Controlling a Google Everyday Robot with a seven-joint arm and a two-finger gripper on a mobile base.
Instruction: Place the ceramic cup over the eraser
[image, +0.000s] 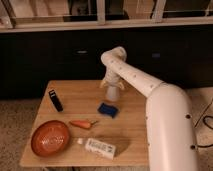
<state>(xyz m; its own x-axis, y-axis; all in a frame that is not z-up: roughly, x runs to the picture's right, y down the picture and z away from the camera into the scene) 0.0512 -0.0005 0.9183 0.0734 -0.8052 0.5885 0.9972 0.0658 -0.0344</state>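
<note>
One white robot arm (165, 115), the largest item in view, rises on the right of the flat blue squarish pad (107, 109) and bends back over to a point just behind that pad. Beneath it stands a light wooden table (75, 92), with the pad lying near the middle of its top.

Next in size, a round orange-red bowl (50, 138) sits to the front-left of the pad, well apart from it, near the table's front-left corner. A white printed bottle with a cap lies flat in front of the pad. Its long axis runs left to right and slants toward the front edge at its right end.

A small whitish-grey tapered ceramic cup (114, 91) stands on the table just behind the pad, near it but apart. Its long axis is upright, and the wider end appears to face down onto the table, with the narrow end up.

Directly above the pad's far side, the gripper (111, 80) is at the cup's upper end with its jaws spread wide. Whether they touch the cup cannot be told.

The slim black rectangular eraser (55, 100) lies flat, well to the left of the pad and clear of the cup. Its long axis runs from far-left to near-right.

Smallest, an orange carrot (81, 124) lies close to the pad's front-left, its long axis left to right.
</note>
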